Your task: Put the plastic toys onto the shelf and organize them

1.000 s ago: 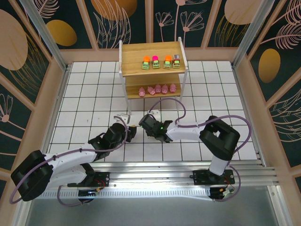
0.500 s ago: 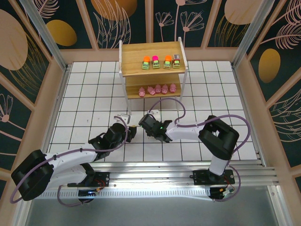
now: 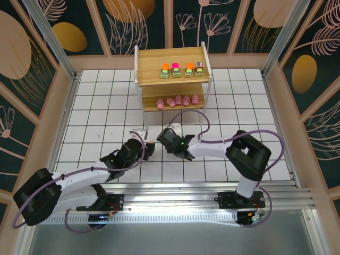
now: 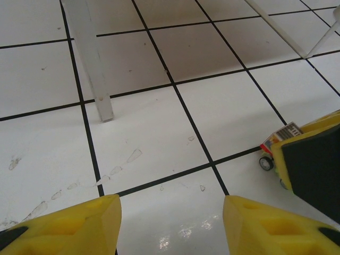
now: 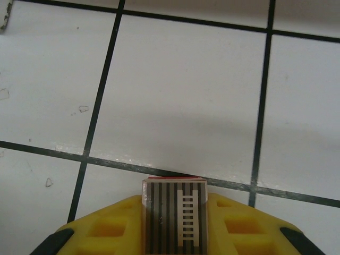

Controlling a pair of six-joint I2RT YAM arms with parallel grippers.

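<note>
My left arm (image 3: 79, 178) and right arm (image 3: 212, 149) are white tubes with bulky black joints, each trailed by a looping purple cable (image 3: 280, 153). I see a green light (image 3: 183, 142) on the right wrist. Both sets of fingers (image 4: 69, 223) are yellow plastic, edged black.

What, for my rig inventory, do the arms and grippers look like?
Left arm and right arm are white with black joint housings, lilac cables looping alongside. Left gripper and right gripper have yellow fingers with black pads.
</note>
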